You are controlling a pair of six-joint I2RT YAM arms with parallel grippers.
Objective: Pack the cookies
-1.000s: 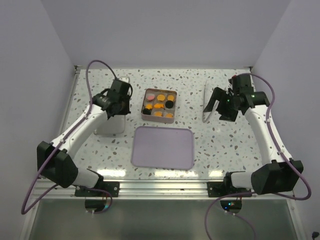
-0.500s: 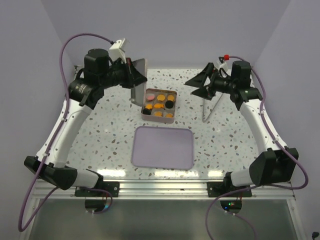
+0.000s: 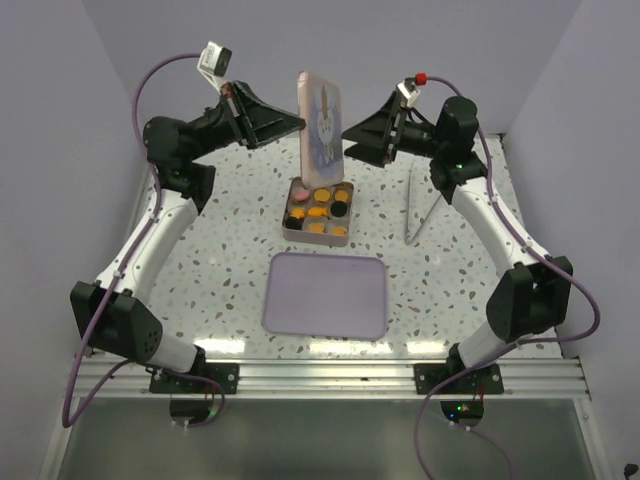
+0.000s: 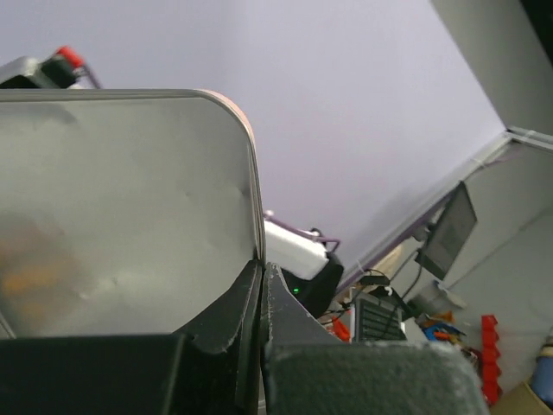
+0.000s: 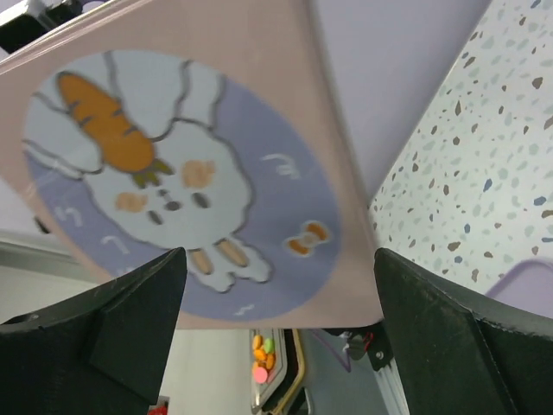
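The cookies (image 3: 318,211), mostly orange with one pink and two black, lie in the compartments of the square metal tin (image 3: 287,226). My left gripper (image 3: 298,123) is shut on the edge of the tin's lid (image 3: 320,130), a pink lid with a rabbit picture, and holds it upright above the tin. In the left wrist view the fingers (image 4: 251,303) pinch the lid's rim, and its bare metal inside (image 4: 121,216) shows. My right gripper (image 3: 350,137) is open just right of the lid. In the right wrist view the rabbit face (image 5: 173,173) fills the space between the spread fingers (image 5: 95,337).
The lavender tray (image 3: 326,294) lies in front of the tin. Metal tongs (image 3: 418,212) lie on the speckled table to the right of the tin. Walls close in the back and both sides.
My left arm has raised the lid higher and swung it over the tin, its picture side now facing right. My right gripper has risen and moved left, close to the lid.
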